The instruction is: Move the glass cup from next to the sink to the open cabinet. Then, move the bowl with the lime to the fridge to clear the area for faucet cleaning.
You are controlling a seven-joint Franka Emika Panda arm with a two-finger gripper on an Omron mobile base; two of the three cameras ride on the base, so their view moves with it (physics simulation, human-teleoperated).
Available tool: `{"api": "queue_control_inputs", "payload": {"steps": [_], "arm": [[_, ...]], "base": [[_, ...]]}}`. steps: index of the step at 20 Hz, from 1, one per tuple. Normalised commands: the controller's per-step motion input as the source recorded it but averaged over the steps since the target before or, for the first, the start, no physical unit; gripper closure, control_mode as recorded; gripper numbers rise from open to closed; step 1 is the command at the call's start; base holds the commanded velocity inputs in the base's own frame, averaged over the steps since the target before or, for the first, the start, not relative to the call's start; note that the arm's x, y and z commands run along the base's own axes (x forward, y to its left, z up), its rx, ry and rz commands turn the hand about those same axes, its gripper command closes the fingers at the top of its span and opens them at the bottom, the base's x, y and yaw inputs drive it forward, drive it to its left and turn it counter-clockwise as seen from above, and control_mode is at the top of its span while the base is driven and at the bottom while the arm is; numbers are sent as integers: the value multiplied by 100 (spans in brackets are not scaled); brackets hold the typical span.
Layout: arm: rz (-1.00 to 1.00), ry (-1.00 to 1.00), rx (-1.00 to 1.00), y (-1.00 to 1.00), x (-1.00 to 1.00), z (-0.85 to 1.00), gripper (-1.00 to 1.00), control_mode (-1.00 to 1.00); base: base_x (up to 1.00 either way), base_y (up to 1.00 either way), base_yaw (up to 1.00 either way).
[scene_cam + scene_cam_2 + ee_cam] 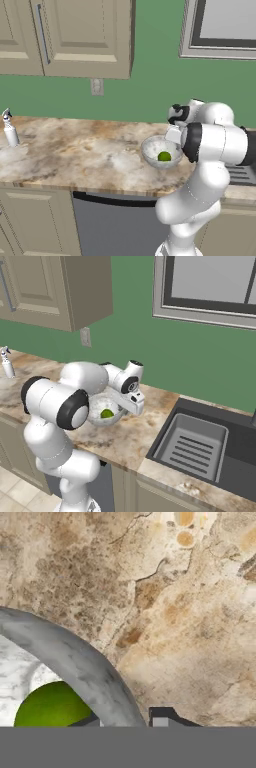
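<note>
While the white arm rises from the lower right of the left base view, its gripper (172,136) sits right of centre at the rim of the bowl (154,148), which stands on the marbled counter (75,150) with the lime (164,156) inside it. A spray bottle (9,129) stands at the far left edge of the counter. The beige cabinet (75,35) with its thin silver handle (42,32) fills the upper left, a window frame (220,30) the upper right, and a dark dishwasher front (115,225) lies at the bottom centre.

From the right base view, the gripper (134,402) hangs at centre over the right side of the bowl (102,410), and the lime (107,414) shows green within. The dark sink (235,448) with its slotted rack tray (192,448) takes the lower right, well apart from the bowl. The spray bottle (6,362) is at the left edge and the cabinet (55,291) at the upper left.

Seen in the hand view, the bowl's grey rim (75,662) curves across the lower left, with the lime (50,707) at the bottom left. The two dark fingertips (162,714) stand at the bottom centre on either side of the rim, one inside and one outside, drawn close on it; the jaws look clamped on the bowl's wall
</note>
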Motion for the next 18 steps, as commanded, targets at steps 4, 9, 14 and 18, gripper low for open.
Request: {"api": "queue_control_inputs", "payload": {"steps": [4,9,14,18], "arm": [[0,-5,3,0,-23,83,100,-100],[-5,-16,2,0,-69,100,100,-100],[-4,-22,1,12,-100,100,100,-100],[-1,-7,6,30,-100,83,100,-100]], "base": [[0,0,0],[0,0,0],[0,0,0],[0,0,0]]}}
